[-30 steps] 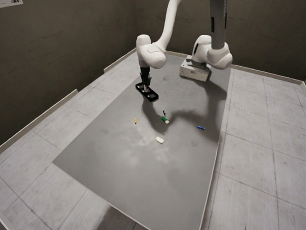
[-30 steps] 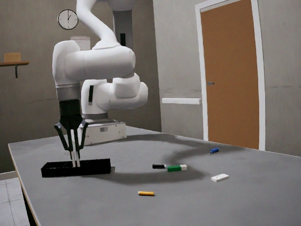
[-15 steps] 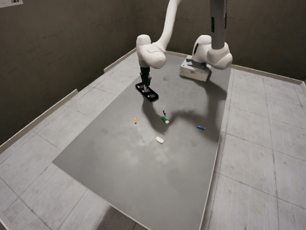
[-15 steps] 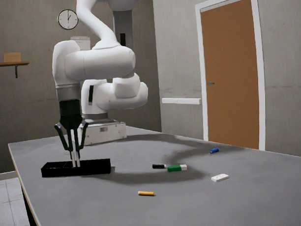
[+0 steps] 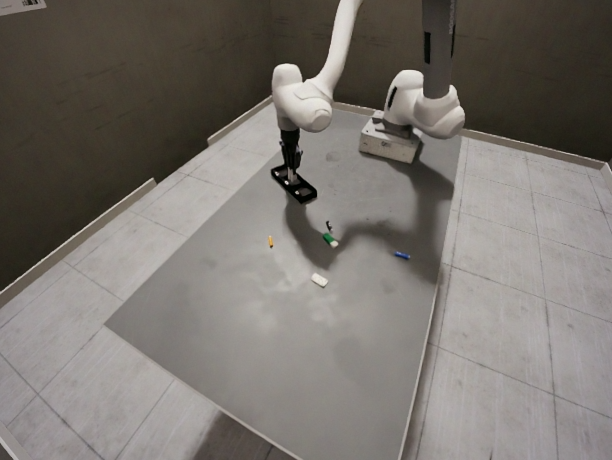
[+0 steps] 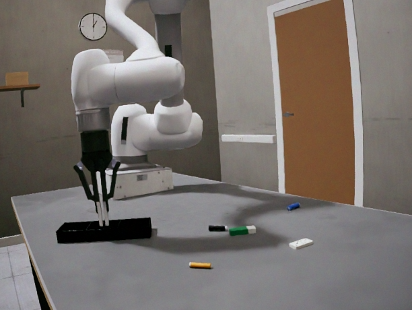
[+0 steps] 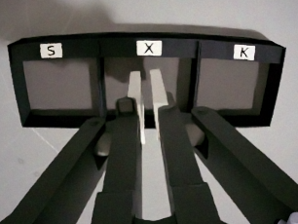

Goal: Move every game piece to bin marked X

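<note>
- The white domino (image 5: 319,280) was the only thing that looked like a game piece. It lay flat on the table (image 5: 210,320), well apart from the black bin (image 5: 305,194), at about 6 o'clock from it in the top view.
- So you had the main job left, as far as I could judge: go get the domino and drop it in the box marked X (image 7: 149,48).
- I could not tell if a piece already lay in the X box, because the fingers hid part of its floor.
- The yellow stick (image 5: 270,241), the green and white block (image 5: 330,240), the small black thing (image 5: 328,225) and the blue piece (image 5: 402,255) lay out on the table. They looked like things to leave there.
- The bin stood flat on the table.
- Your arm hung straight down over the bin. The gripper (image 6: 103,222) pointed down, with its tips dipped into the middle box, the one marked X.
- The fingers were squeezed almost together, and I saw nothing between them.
</note>
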### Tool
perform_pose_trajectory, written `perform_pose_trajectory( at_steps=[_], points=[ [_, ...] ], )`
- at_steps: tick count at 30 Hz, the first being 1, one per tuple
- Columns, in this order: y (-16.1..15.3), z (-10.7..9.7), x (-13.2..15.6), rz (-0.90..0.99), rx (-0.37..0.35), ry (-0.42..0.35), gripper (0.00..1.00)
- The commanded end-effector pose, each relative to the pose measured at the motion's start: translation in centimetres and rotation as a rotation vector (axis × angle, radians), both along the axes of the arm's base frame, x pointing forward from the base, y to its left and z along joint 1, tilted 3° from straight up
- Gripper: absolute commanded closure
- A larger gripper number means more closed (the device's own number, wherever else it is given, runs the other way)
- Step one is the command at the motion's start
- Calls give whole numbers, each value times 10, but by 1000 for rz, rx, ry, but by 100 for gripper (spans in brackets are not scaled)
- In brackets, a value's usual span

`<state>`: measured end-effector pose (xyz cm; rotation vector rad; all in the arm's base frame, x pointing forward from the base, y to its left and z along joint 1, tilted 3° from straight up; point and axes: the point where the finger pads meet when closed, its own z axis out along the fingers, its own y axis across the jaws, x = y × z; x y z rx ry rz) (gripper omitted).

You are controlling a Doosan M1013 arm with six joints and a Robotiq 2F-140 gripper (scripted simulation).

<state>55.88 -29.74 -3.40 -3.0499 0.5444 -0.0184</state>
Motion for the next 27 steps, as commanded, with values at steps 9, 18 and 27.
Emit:
perform_pose_trajectory(
  at_steps=[9, 18, 27],
  points=[
    [-1, 23, 0, 0, -1, -2, 85],
    [12, 30, 7, 0, 0, -2, 85],
    [52, 32, 27, 0, 0, -2, 85]
  ],
)
